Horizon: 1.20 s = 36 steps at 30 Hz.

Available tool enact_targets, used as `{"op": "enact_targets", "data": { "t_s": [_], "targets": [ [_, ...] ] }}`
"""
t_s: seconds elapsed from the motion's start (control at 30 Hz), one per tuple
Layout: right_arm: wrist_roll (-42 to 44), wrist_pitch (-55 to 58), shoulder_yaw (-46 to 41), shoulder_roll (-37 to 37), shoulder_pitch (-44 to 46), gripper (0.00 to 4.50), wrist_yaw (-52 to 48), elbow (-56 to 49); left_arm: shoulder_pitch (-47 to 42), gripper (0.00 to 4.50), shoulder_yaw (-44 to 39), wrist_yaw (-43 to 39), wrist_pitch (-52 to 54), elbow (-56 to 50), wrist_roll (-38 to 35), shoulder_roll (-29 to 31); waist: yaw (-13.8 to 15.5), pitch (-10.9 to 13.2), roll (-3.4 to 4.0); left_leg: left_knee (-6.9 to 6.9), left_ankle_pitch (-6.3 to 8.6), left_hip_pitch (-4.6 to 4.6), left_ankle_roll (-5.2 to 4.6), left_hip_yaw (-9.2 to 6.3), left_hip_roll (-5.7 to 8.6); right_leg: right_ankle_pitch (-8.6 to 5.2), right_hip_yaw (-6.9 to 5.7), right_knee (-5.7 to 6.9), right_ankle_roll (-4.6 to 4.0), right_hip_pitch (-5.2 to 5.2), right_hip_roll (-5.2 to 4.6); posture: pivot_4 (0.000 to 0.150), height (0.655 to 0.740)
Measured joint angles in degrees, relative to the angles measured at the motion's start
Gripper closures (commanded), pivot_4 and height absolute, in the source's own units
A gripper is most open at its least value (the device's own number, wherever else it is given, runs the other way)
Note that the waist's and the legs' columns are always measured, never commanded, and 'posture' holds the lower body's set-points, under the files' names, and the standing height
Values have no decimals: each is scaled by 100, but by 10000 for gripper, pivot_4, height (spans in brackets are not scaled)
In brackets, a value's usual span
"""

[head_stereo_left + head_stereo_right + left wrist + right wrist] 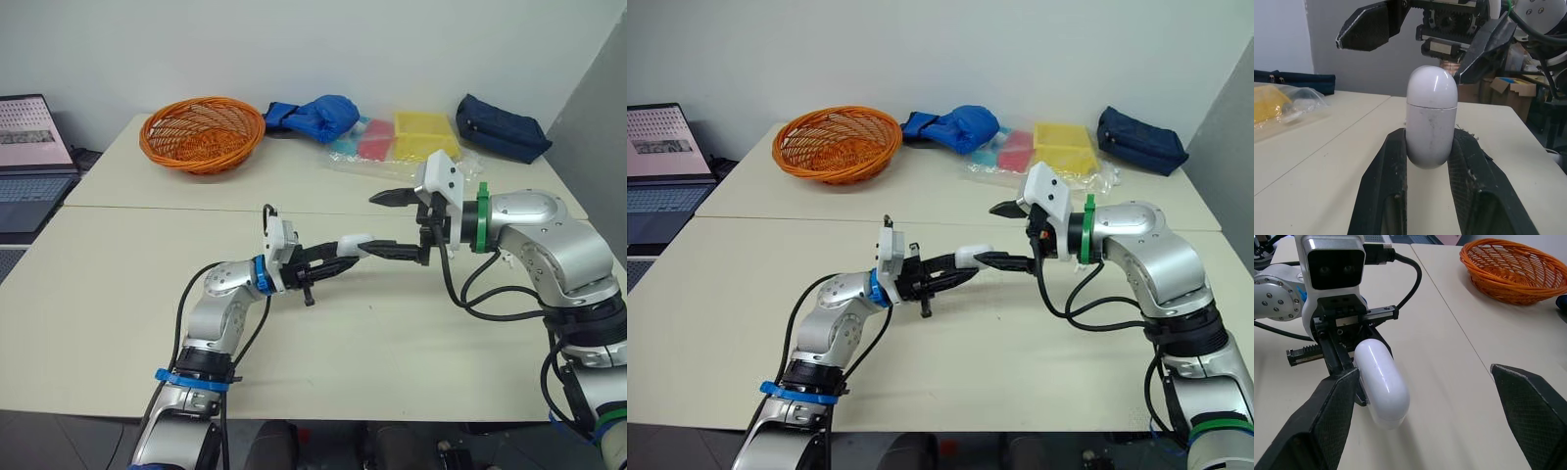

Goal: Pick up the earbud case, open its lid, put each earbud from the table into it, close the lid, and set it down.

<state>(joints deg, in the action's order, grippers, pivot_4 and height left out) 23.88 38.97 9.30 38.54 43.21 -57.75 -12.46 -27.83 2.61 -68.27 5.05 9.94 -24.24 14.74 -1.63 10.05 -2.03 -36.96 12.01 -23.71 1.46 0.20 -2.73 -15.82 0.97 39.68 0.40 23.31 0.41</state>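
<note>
Tabletop (118,294); case (1431,115) underside inside left gripper (1429,139)

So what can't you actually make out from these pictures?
Inside the earbud case: its shut lid hides the contents in every view.
The case's lower sides: left wrist view, covered by the left tool clamping it.
Whether the open right tool touches the case: eye views, contact spot too small.
The laptop: left eye view, cut off by the picture's edge.
What the coloured packets are: eye views, under crinkled clear plastic.
</note>
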Motion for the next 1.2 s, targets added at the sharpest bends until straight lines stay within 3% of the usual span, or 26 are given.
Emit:
{"op": "enact_targets", "data": {
  "t_s": [0.63, 1.2],
  "targets": [
    [-171, -1, -13, -15, -139, 432, 53, 21, -133, 37226, 31, -108, -42, 167, -19, 7, -3, 0, 0, 8, 1, -8, 0, -1, 0, 0, -3, -23, 0, 0, 0, 1500, 7400],
    [604, 926, -604, -22, -88, 432, 302, -97, -146, 37226, 132, -232, -163, 201, -40, -11, 0, 2, 2, 13, 1, -12, -1, -2, -1, 0, -4, -33, 1, 0, 0, 1500, 7400]
  ]
}}
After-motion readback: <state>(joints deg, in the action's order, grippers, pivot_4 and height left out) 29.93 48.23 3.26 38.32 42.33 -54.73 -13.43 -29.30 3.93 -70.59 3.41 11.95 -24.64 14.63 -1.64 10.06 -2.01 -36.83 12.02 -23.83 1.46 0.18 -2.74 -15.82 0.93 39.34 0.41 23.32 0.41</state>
